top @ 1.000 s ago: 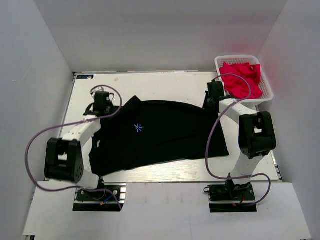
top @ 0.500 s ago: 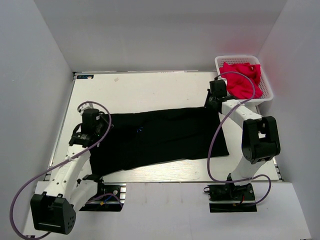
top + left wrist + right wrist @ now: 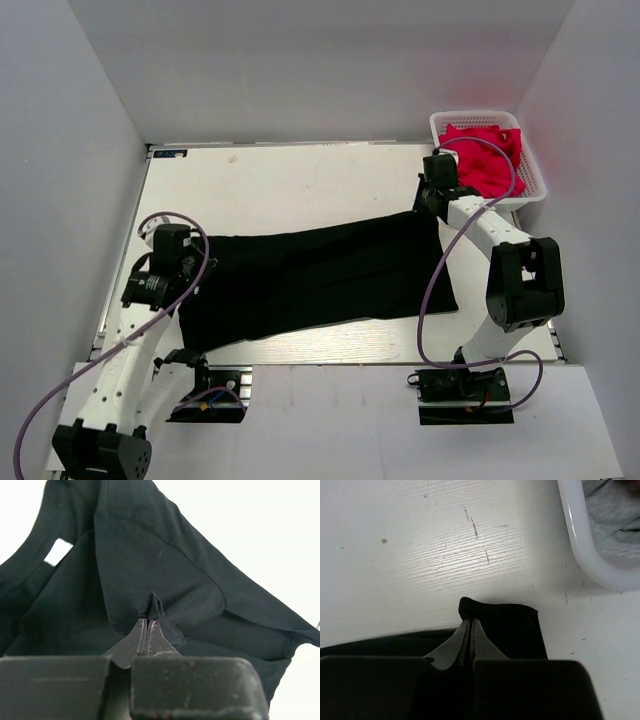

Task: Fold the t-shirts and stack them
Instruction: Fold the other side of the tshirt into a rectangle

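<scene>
Pinching opposite ends of the black t-shirt (image 3: 320, 275), both hands are working it at once. The left hand (image 3: 148, 623) is pressing its fingers together on a small peak of cloth at the collar end, with the white neck label (image 3: 57, 551) showing up and to the left of the pinch. The right hand (image 3: 470, 623) is pressing its fingers together on a corner at the other end, with bare bench (image 3: 420, 555) beyond it and the white basket (image 3: 580, 545) rim curving past at upper right.

From overhead the shirt is lying across the middle of the bench as a long dark band running left to right between the hands. Its near edge is reaching toward the front of the bench. No chest print is showing. Red cloth (image 3: 485, 160) is sitting in the basket at the far right corner, well clear of the shirt's body.

Judging by the shape, a lengthwise fold is being made.

Handling: the cloth is looking soft, thin and light. It is likely to sag and wrinkle wherever it is not being held, and a one-hand lift would leave the far end trailing. Best holds look to be corners, hem and shoulder seams, where doubled cloth gives the fingers something to bite. A shallow one-layer pinch could slip out.
</scene>
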Motion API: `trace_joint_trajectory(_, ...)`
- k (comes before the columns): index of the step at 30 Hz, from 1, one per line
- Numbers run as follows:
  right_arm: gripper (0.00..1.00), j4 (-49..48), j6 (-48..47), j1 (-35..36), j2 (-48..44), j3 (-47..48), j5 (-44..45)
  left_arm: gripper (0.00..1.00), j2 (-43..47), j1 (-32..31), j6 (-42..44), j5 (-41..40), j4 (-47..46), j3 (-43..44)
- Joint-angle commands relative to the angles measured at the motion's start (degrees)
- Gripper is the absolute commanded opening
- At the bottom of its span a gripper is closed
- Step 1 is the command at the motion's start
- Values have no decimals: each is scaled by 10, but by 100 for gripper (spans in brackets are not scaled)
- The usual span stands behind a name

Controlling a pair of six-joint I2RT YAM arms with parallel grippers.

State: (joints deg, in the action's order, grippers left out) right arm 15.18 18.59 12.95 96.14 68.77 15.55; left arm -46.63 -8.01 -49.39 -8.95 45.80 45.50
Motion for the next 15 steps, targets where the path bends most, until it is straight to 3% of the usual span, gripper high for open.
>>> trace_joint_trajectory(1,0,18,-13,-9,-13,21,13,0,46,-1,-26,-27,80,-1)
trace_joint_trajectory(7,3,14,-1,-13,-14,-7,-7,0,94,-1,-40,26,99,-66)
trace_joint_trajectory(8,3,11,5,-14,-13,-23,-10,5,94,-1,-40,45,88,-86)
trace_joint_trajectory(9,4,14,7,-15,-12,-27,-10,20,94,-1,-40,70,88,-95)
trace_joint_trajectory(11,8,19,23,-15,-12,-40,-1,26,71,-1,-47,77,88,-102)
trace_joint_trajectory(12,25,23,28,-17,-13,-50,4,38,60,-1,-55,83,106,-102)
trace_joint_trajectory(13,36,35,40,-19,-16,-61,12,66,51,-1,-55,83,118,-84)
trace_joint_trajectory(14,45,38,42,-21,-18,-65,25,86,41,-1,-55,78,133,-73)
trace_joint_trajectory(15,48,43,46,-21,-21,-73,32,100,28,-1,-55,62,158,-61)
